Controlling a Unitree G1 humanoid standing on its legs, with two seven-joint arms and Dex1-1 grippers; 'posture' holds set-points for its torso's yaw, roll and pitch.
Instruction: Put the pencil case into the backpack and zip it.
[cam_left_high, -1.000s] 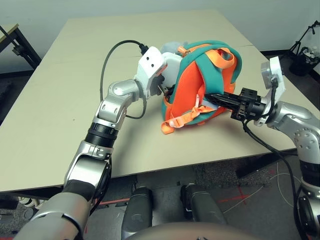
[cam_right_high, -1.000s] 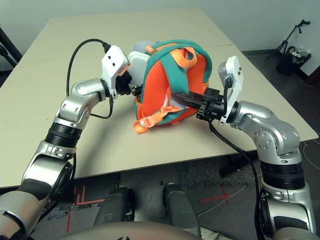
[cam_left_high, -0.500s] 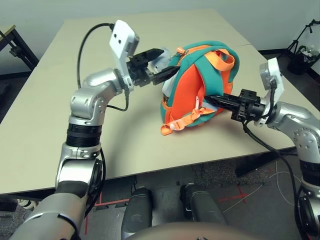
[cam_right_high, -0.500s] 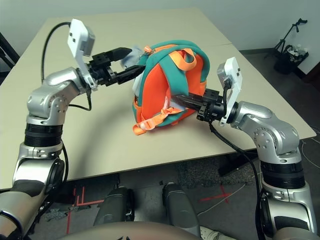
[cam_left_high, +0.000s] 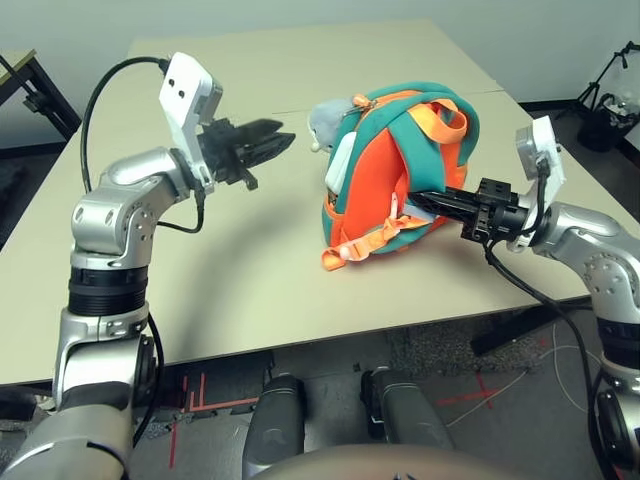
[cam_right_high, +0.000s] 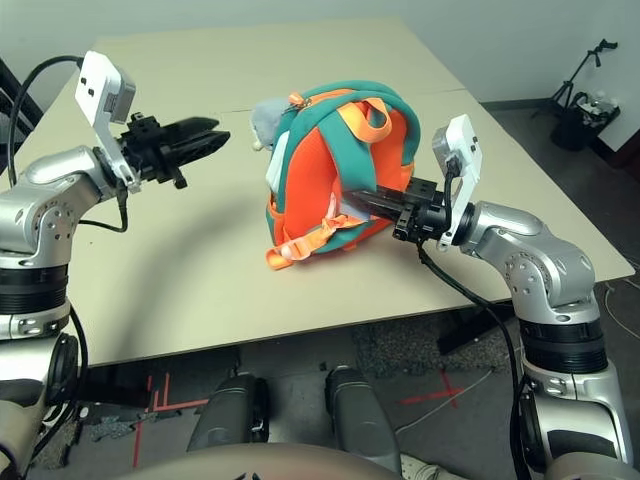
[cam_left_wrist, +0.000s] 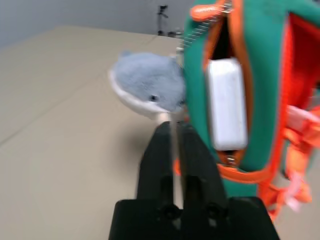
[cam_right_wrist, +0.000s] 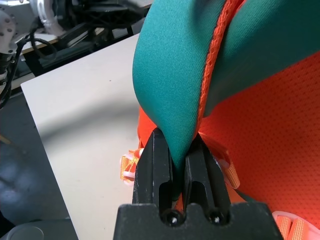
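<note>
Both eyes: The teal and orange cloth backpack (cam_left_high: 385, 170) stands on the pale flat table (cam_left_high: 240, 250). The black two-finger left gripper (cam_left_high: 268, 143) is left of it, apart.
Left wrist: This gripper is closing, empty. The flat white hard pencil case (cam_left_wrist: 227, 105) sits in the unzipped bag.
Right wrist: The black two-finger right gripper (cam_right_wrist: 175, 150) pinches a teal strap (cam_right_wrist: 175, 85).

A pale, wide table (cam_left_high: 270, 280) stands before a plain light-grey wall (cam_left_high: 300, 15), with part of another table (cam_left_high: 20, 62) off to the left. Beyond its right edge, a black tripod (cam_right_high: 583, 75) stands on the floor near a black bin (cam_right_high: 572, 130), whose pale, clear contents (cam_right_high: 599, 101) look like plastic bottles, though they are too small to be sure. Below the near edge, red tape (cam_right_high: 447, 389) marks a cross on the dark grey floor (cam_right_high: 300, 360), and a thin pale cable (cam_right_high: 440, 411) runs beside it.
</note>
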